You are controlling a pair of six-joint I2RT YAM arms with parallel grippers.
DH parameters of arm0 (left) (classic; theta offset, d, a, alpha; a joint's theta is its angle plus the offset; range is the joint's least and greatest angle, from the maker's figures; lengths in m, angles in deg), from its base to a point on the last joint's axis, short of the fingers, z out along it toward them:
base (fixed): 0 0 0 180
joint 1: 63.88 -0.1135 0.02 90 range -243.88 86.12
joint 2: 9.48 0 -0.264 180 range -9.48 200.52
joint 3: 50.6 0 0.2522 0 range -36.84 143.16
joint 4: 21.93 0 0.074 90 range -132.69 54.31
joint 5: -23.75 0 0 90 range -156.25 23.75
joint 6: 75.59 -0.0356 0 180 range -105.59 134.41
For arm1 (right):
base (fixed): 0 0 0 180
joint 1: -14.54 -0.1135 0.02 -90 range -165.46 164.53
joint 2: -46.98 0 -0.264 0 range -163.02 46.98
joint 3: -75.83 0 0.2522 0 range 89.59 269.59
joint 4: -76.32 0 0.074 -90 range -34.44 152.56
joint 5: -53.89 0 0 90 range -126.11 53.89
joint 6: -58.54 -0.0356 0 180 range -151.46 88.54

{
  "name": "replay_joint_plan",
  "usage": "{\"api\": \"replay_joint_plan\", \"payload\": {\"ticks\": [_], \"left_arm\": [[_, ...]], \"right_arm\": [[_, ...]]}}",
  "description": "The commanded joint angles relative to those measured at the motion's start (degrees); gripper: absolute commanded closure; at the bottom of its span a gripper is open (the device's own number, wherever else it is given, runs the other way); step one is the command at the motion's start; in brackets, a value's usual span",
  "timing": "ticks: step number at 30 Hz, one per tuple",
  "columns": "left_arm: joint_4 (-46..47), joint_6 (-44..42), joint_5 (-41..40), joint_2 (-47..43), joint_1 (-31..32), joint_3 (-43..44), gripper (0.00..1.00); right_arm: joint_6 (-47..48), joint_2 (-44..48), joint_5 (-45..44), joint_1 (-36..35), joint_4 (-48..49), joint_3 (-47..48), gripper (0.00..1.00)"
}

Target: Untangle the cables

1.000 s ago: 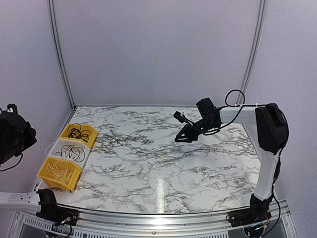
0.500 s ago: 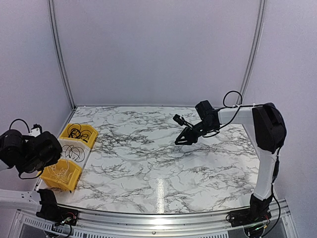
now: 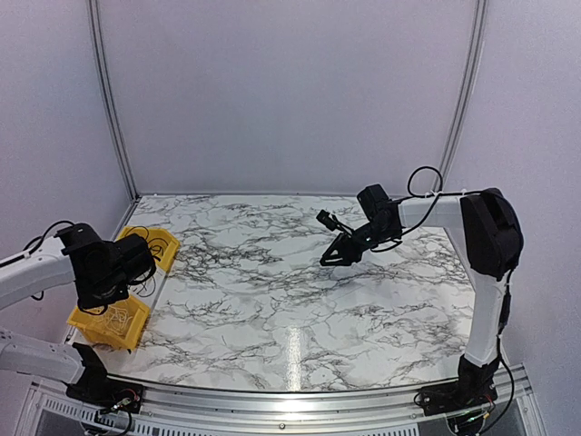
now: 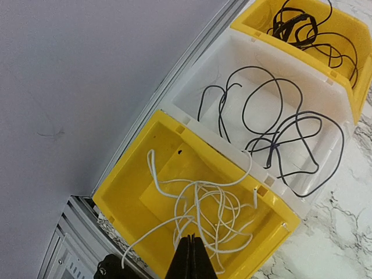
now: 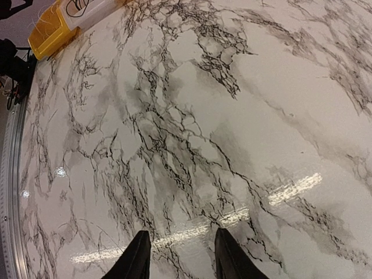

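Note:
Three bins hold the cables. In the left wrist view, pale cables [image 4: 209, 212] lie tangled in the near yellow bin [image 4: 131, 174]. Looped black cables [image 4: 273, 133] lie in the white bin [image 4: 203, 75], and a black clump [image 4: 296, 26] lies in the far yellow bin [image 4: 349, 40]. My left gripper [image 4: 190, 256] is shut and empty, hovering just above the pale cables; in the top view it [image 3: 116, 292] is over the bins. My right gripper [image 5: 180, 256] is open and empty, above bare marble [image 3: 329, 259].
The bins stand in a row at the table's left edge, and the near yellow bin [image 3: 109, 320] sits by the front-left corner. The marble table [image 3: 300, 309] stretches to the right. An aluminium rail [image 4: 64, 244] runs beside the bins. The walls are grey.
My left arm has swung in from the far left edge to above the bins. My right arm has barely moved and stays open.

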Motion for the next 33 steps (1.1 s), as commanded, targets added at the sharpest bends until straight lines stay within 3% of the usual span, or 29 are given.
{"api": "replay_joint_plan", "payload": {"ticks": [1,8,11,15,19,20,21,22,23,24,27,30,33], "left_arm": [[7.23,-5.59,1.75,6.08,-4.06,-2.08,1.0],[10.19,-13.07,-2.3,8.3,-4.46,2.85,0.97],[14.55,-22.72,-4.45,6.85,-4.46,8.49,0.71],[25.27,-39.86,-2.93,9.14,-4.46,17.23,0.43],[36.63,-54.11,3.57,12.94,-4.46,22.77,0.18],[39.62,-56.66,6.24,13.62,-4.46,23.22,0.12],[42.66,-59.23,10.3,14.41,-4.46,23.43,0.1],[46.07,-61.25,14.03,14.84,-4.46,23.05,0.06],[49.44,-62.26,16.66,15.09,-4.46,22.26,0.02],[53.34,-62.73,18.38,15.2,-4.46,21.25,0.01],[60.65,-60.53,20.84,15.72,-4.46,20.26,0.01],[65.92,-58.44,22.49,16.35,-4.46,17.89,0.01],[70.53,-54.89,25.65,17.21,-4.46,14.7,0.01]], "right_arm": [[0.57,-0.4,0.93,-0.29,-0.97,2.11,0.61],[1.12,1.28,0.4,-0.29,-1.84,2.72,0.61],[1.59,3.69,-1.79,-0.25,-3.73,5.02,0.61],[2.56,9.94,-10.24,-0.21,-4.27,6.64,0.6],[2.26,19.44,-21.67,0.24,-1.13,3.07,0.58],[1.22,21.95,-24.28,0.64,0.65,1.36,0.55],[-0.15,24.88,-26.57,1.24,2.49,-1.52,0.46],[-1.91,27.88,-28.43,2.08,4.91,-4.08,0.3],[-3.82,30.88,-29.66,3.01,7.62,-6.73,0.07],[-5.68,34.01,-31.31,4.03,10.11,-9.56,0.02],[-8.75,42.3,-33.49,7.08,15.55,-16.57,0.01],[-13.07,50.31,-41.28,8.03,19.38,-22.51,0.01],[-14.4,57.02,-39.73,11.44,24.12,-29.45,0.01]]}}
